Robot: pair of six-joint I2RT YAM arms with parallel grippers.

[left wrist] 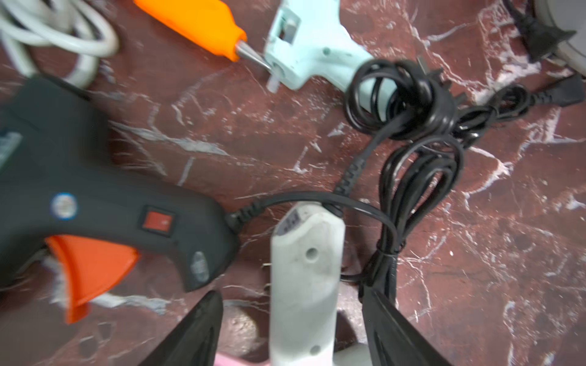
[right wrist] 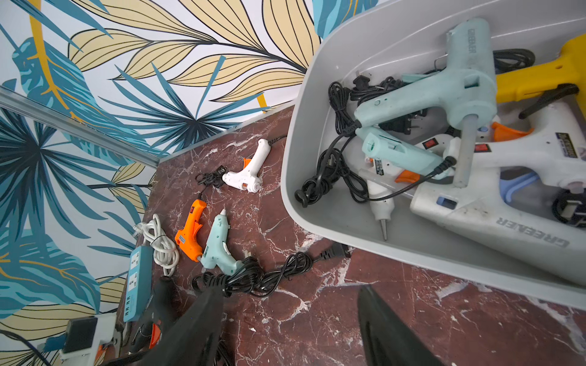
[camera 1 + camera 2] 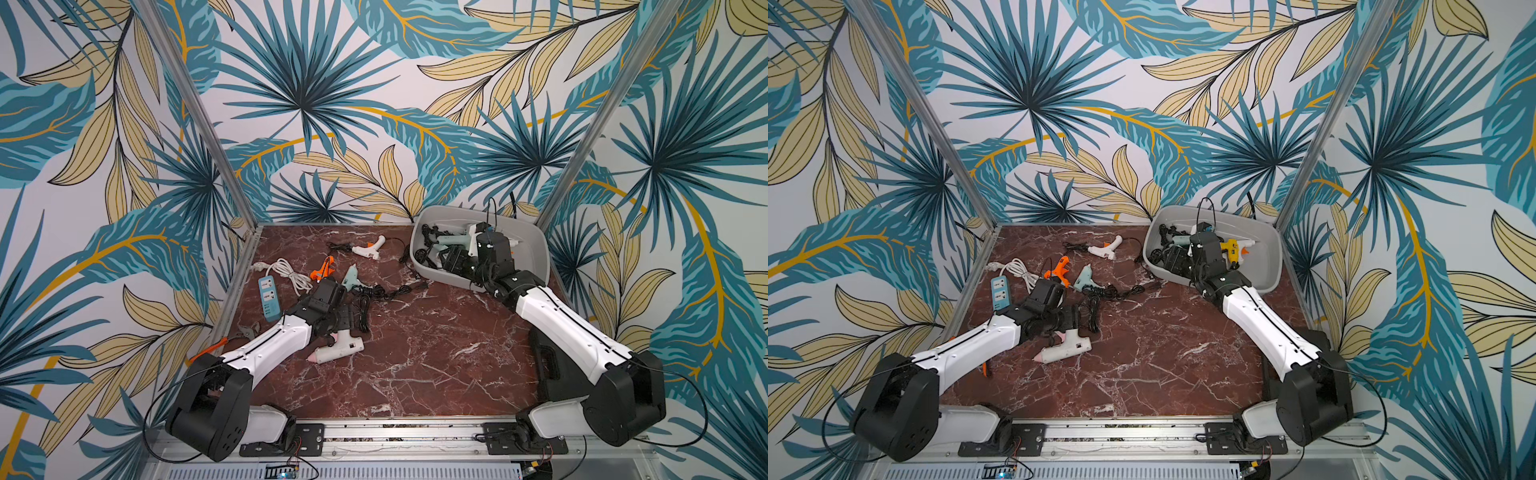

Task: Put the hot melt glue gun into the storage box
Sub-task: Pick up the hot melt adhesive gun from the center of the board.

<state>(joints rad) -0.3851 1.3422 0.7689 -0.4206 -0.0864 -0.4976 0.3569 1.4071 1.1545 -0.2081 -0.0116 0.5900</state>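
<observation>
A white hot melt glue gun (image 3: pixel 338 347) with a pink nozzle lies on the marble table at the near left. My left gripper (image 1: pixel 291 293) is open and straddles its handle (image 1: pixel 306 275), with a gap on each side. The light grey storage box (image 3: pixel 428 270) stands at the far right and holds several glue guns and cords. My right gripper (image 2: pixel 290 290) is open and empty, hovering at the box's near-left rim (image 2: pixel 304 126). In both top views that hand (image 3: pixel 1173 259) hides part of the box's inside.
A black glue gun (image 1: pixel 95 202) lies right beside the left jaws. Orange (image 3: pixel 322 269), mint (image 3: pixel 351 276) and small white (image 3: pixel 368 247) glue guns with tangled black cords (image 1: pixel 412 133) lie mid-table. A blue power strip (image 3: pixel 268 297) and pliers (image 3: pixel 245 332) sit left. A black case (image 3: pixel 548 361) sits right.
</observation>
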